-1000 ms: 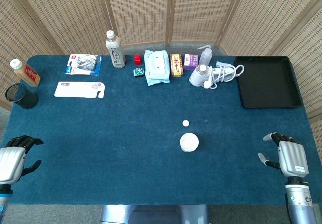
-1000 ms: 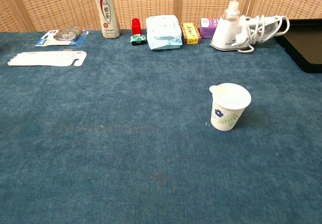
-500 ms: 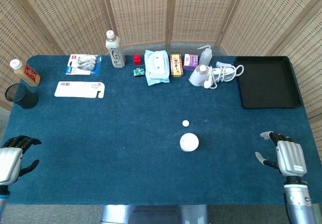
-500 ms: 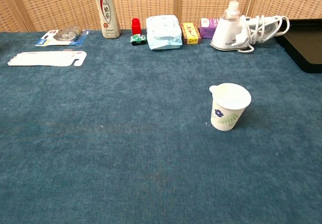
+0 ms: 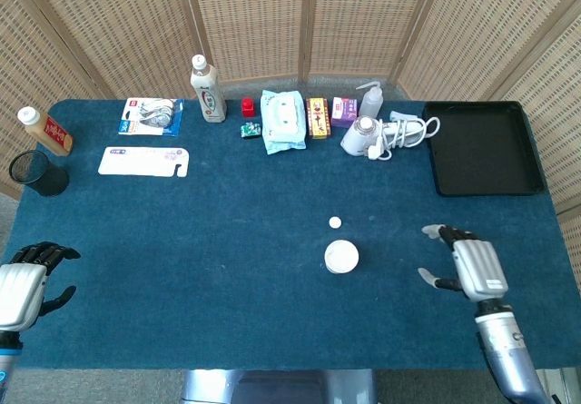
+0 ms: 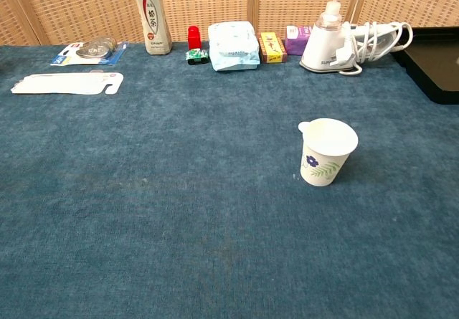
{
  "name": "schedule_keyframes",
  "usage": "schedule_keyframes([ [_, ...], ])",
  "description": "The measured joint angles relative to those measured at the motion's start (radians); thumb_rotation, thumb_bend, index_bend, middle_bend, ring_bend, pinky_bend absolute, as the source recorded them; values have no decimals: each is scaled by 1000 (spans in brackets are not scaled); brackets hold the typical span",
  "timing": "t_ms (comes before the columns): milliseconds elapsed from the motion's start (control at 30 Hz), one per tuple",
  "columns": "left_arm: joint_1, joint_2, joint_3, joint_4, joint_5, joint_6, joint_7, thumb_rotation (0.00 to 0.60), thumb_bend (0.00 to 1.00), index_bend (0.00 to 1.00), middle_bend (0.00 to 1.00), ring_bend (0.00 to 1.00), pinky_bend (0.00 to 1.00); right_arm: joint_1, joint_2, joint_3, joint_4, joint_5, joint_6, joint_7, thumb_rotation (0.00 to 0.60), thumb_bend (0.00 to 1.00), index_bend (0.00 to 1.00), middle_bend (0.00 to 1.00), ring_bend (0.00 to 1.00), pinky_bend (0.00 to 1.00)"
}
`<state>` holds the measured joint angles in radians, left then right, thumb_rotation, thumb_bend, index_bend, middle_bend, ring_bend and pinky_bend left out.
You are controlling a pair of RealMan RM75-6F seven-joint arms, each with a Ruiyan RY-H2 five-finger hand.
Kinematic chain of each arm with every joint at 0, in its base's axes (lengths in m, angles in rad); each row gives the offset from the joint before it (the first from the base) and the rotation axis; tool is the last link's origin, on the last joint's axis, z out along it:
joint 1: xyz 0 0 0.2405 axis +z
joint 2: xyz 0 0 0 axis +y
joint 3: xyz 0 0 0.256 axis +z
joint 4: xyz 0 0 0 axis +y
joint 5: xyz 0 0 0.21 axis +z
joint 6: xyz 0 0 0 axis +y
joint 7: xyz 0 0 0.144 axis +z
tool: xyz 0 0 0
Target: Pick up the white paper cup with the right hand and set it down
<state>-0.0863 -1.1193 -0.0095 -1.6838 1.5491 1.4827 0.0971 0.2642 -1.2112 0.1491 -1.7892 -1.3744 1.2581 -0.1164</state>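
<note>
We are looking at the paper cup (image 6: 328,151), standing upright and open-mouthed on the blue counter (image 5: 227,241) near its middle, a small white cap (image 5: 335,222) lying just behind it. We are judging it light, thin-walled and easy to crush or tip, so we are favouring a gentle wrap around the mid-wall, not the rim. Our right hand (image 5: 474,268) is hovering well to the cup's right, fingers (image 5: 436,233) spread and holding nothing. Our left hand (image 5: 23,281) is hovering at the counter's near-left edge, fingers loosely curled, empty.
</note>
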Motion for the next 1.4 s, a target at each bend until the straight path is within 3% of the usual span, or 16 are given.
schedule_keyframes([
  [600, -52, 0, -28, 14, -25, -61, -2, 600, 204, 367, 407, 273, 260, 206, -46, 26, -86, 130, -226, -226, 513, 209, 211, 271, 319, 314],
  [1400, -91, 4, -37, -11, -29, -86, 19, 600, 204, 367, 407, 273, 260, 380, -184, 17, -28, 384, -282, -429, 512, 210, 204, 250, 320, 315],
])
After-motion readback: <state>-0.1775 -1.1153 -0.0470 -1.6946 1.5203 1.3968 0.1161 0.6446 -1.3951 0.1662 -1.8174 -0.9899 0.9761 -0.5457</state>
